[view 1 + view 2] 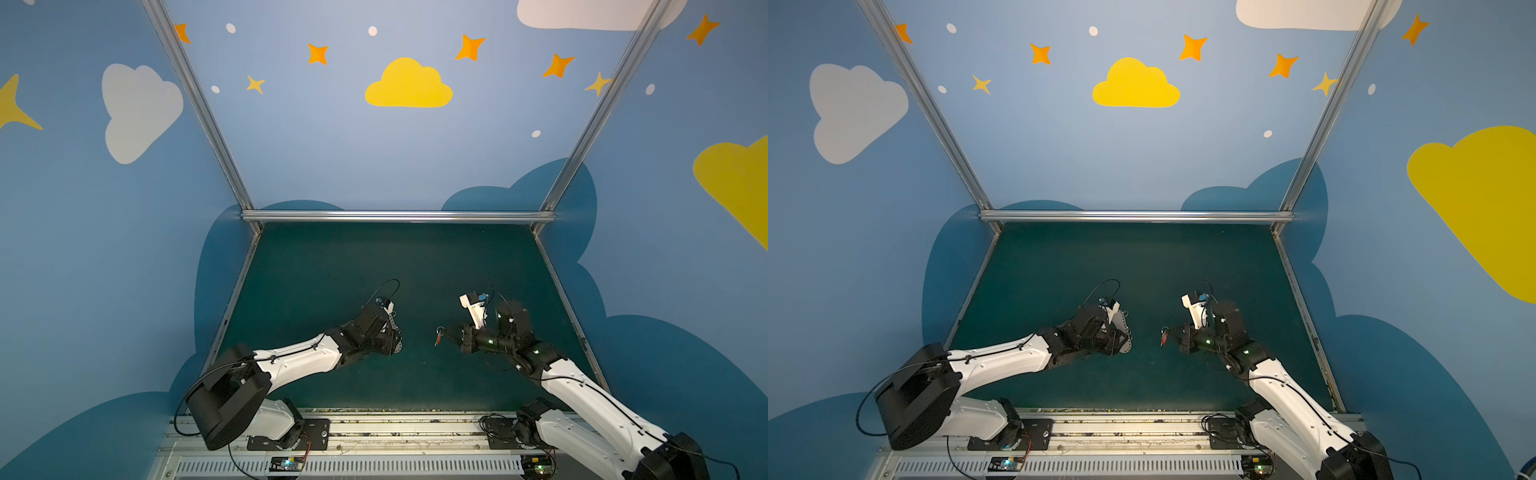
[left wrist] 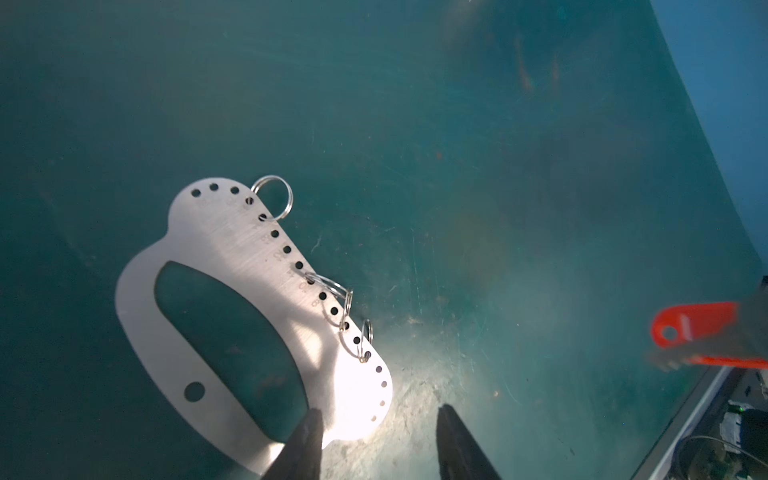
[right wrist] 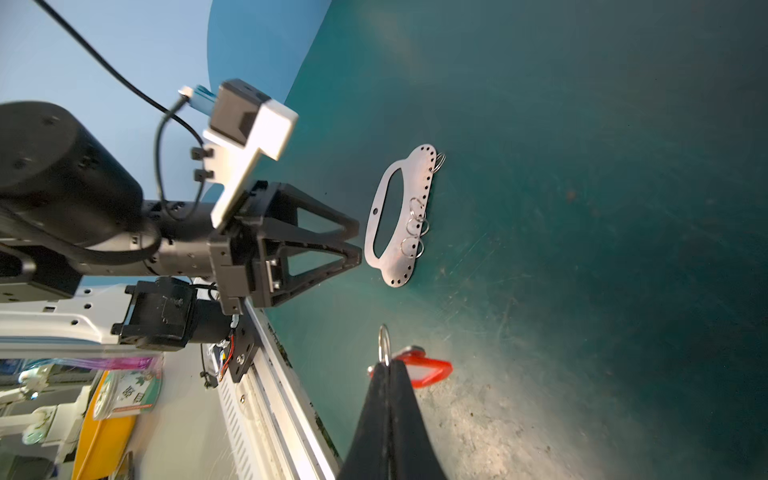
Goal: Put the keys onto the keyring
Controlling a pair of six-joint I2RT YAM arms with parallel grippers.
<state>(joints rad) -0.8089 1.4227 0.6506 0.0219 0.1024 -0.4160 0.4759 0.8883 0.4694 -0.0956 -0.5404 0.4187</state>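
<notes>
The keys (image 3: 428,370), a small silver key with a red-orange tag, hang from my right gripper (image 3: 388,365), which is shut on them. A silver ring sticks out past its fingertips. In both top views the keys (image 1: 437,337) (image 1: 1163,336) hang just above the mat, right of centre. Several keyrings (image 2: 274,197) (image 3: 415,224) are threaded through edge holes of a flat grey holed plate (image 2: 232,249) (image 3: 415,174) lying on the mat. My left gripper (image 2: 380,440) is open at the plate's near end, one finger over the plate's edge and the other over bare mat.
The dark green mat (image 1: 374,266) is bounded by blue walls and an aluminium frame (image 1: 399,216). A metal rail (image 1: 374,432) with the arm bases runs along the front edge. Clutter lies beyond that edge in the right wrist view.
</notes>
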